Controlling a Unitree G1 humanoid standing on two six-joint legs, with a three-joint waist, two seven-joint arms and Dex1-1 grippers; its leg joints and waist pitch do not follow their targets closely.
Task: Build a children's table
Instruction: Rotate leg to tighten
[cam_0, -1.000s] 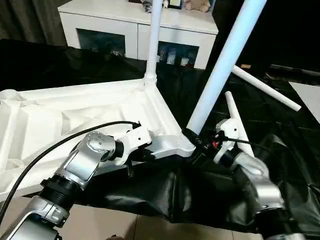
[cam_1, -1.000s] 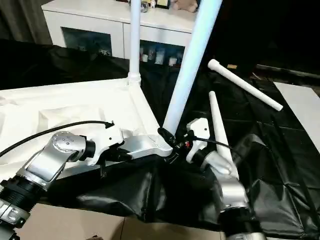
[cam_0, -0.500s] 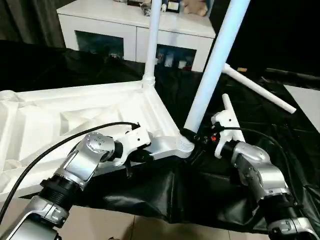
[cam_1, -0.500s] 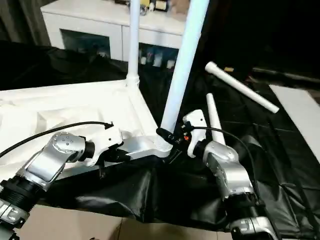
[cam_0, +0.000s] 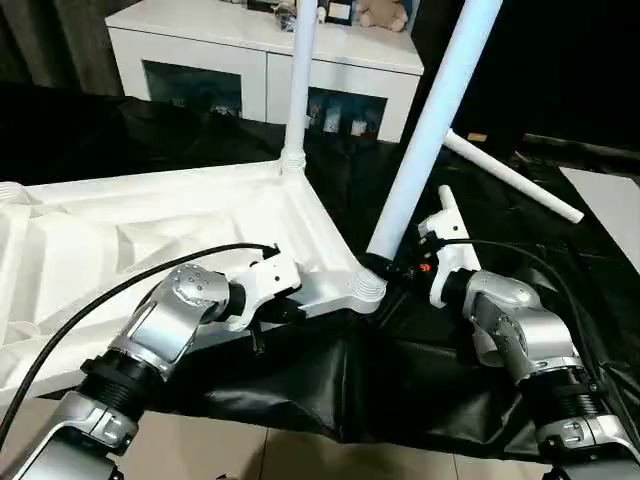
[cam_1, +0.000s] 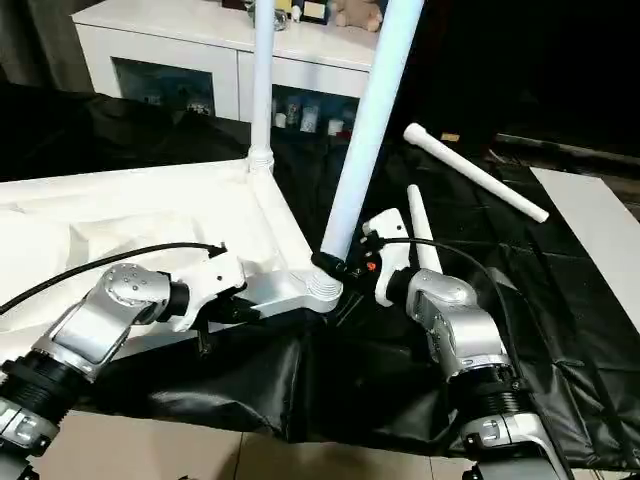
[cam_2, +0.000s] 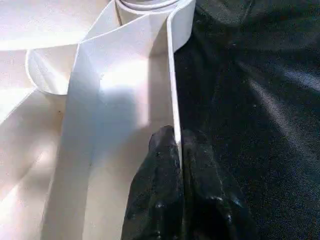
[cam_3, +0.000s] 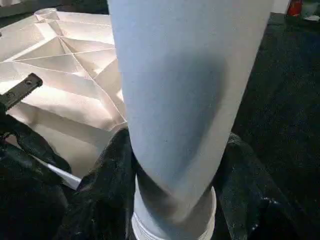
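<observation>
Two legs stand on the tabletop (cam_0: 150, 215); the right gripper (cam_0: 385, 268), clamping the near leg (cam_0: 425, 130), has tipped it straighter, while the left gripper (cam_2: 177, 150) pinches the rim.

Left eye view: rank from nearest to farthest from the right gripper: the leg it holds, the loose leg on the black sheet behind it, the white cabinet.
1. Held leg, clamped at its base by the right gripper, at the tabletop's near corner.
2. Loose leg, lying on the black sheet beyond the gripper, to the right.
3. White cabinet, at the back, upper left.
</observation>
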